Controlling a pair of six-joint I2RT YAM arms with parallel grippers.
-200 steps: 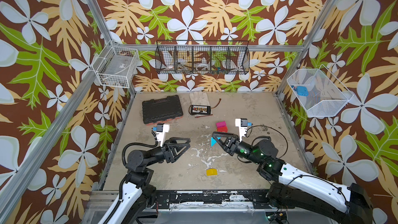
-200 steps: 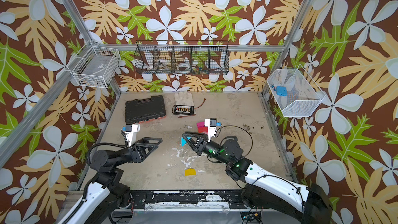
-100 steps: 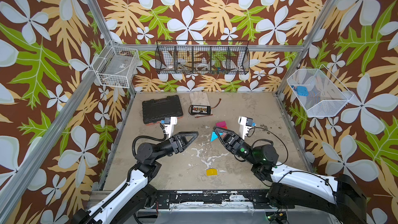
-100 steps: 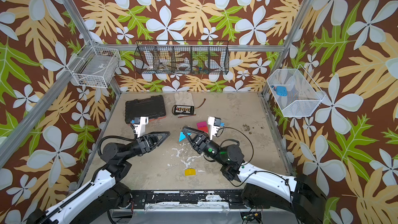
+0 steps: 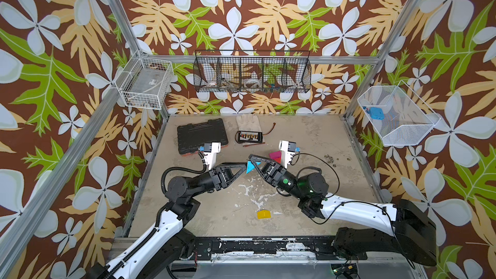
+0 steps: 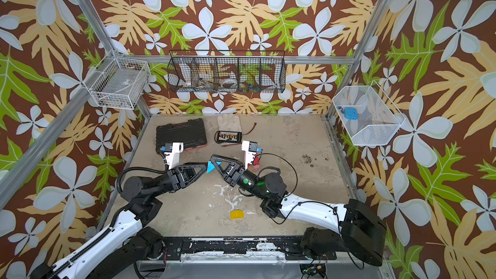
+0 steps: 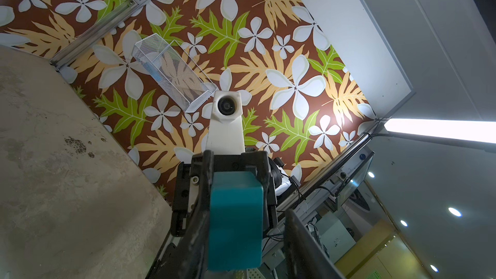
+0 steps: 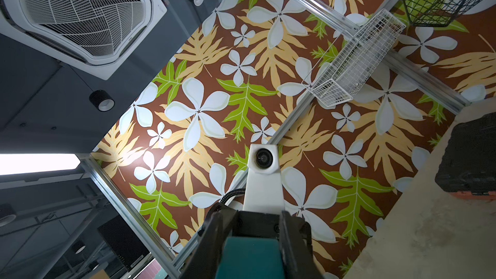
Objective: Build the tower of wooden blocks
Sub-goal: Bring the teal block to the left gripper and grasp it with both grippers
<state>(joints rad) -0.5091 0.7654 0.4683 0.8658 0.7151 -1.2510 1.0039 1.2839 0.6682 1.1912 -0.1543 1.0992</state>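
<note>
Two grippers meet tip to tip above the table (image 5: 308, 140), with one teal block (image 5: 250, 167) between them in both top views. The right gripper (image 5: 251, 159) is clamped on that block, its jaws narrow and pressed to two of the block's sides; in the right wrist view the teal face fills the space between its fingers (image 8: 294, 248). The left gripper (image 5: 244, 166) has its jaws part way apart, set around the same block. In the left wrist view one finger (image 7: 299, 240) stands clear of the teal side with a gap showing. The other overlaps the block's edge, and whether it touches cannot be told. A yellow block (image 5: 263, 214) lies on the table well apart from both pairs of jaws, on the robot's side of them. A magenta block (image 5: 274, 154) on a red block (image 5: 277, 160) sits just behind the right jaws, partly hidden by that arm's camera mount (image 5: 285, 151).
</note>
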